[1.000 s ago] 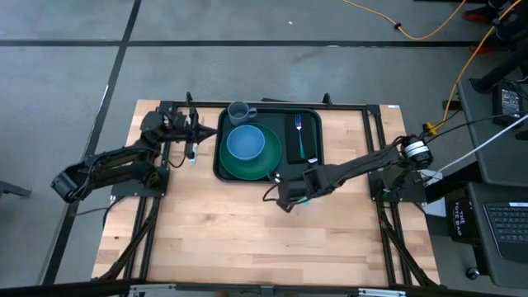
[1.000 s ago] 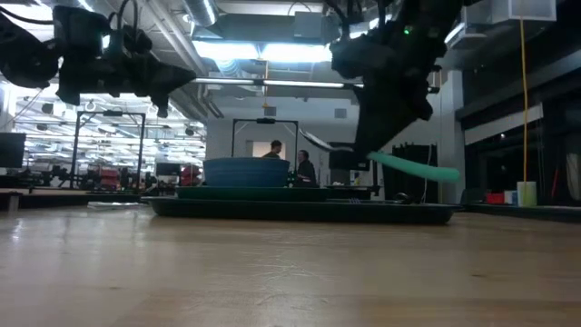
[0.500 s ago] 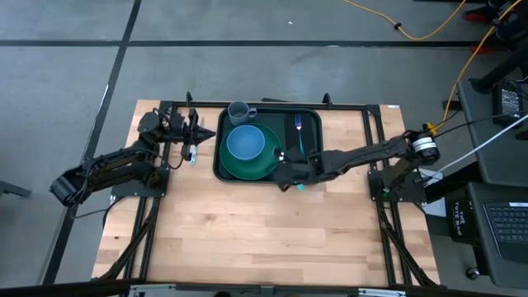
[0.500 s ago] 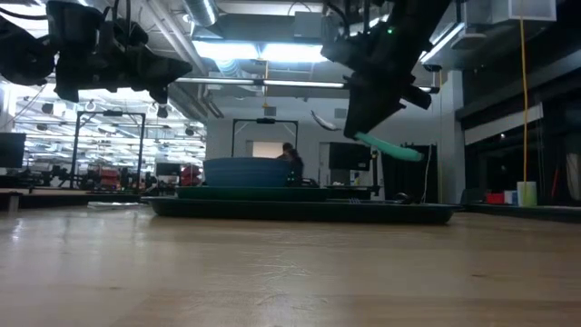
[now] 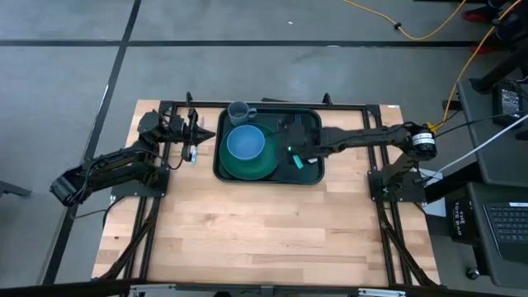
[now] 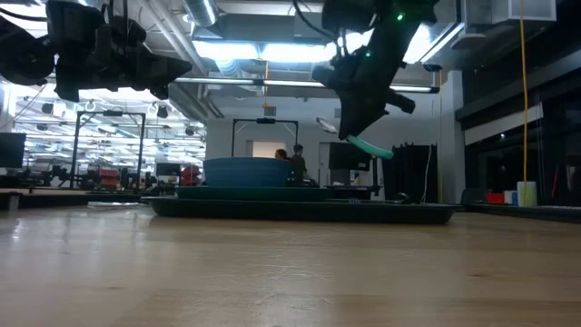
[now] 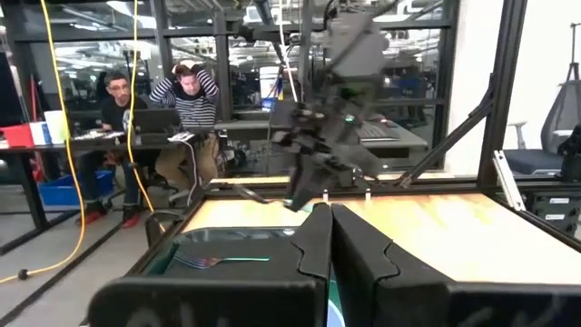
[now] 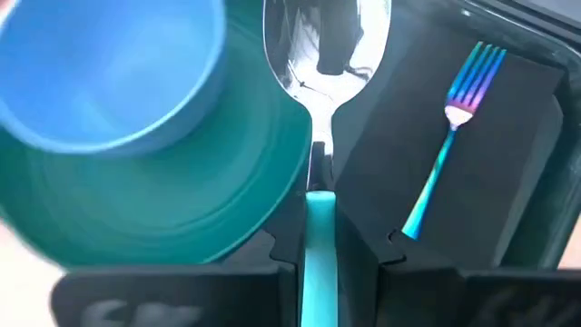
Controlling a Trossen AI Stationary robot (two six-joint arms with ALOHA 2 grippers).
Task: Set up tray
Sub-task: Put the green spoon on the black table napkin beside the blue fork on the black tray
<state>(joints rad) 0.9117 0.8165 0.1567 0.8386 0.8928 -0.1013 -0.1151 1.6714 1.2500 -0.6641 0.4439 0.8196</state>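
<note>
The right claw (image 5: 290, 152) is closed on a teal-handled spoon (image 8: 320, 91), held above the tray (image 5: 309, 173). The left claw (image 5: 195, 136), fully closed and empty, hangs left of the tray. The tray is dark green, rectangular, round-cornered and rimmed. It lies flat at the table's (image 5: 247, 239) far edge, long axis left-right.

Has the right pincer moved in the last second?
Yes. The right pincer, shut on the spoon, travelled from the bare table in front of the tray to above it, near the napkin.
</note>
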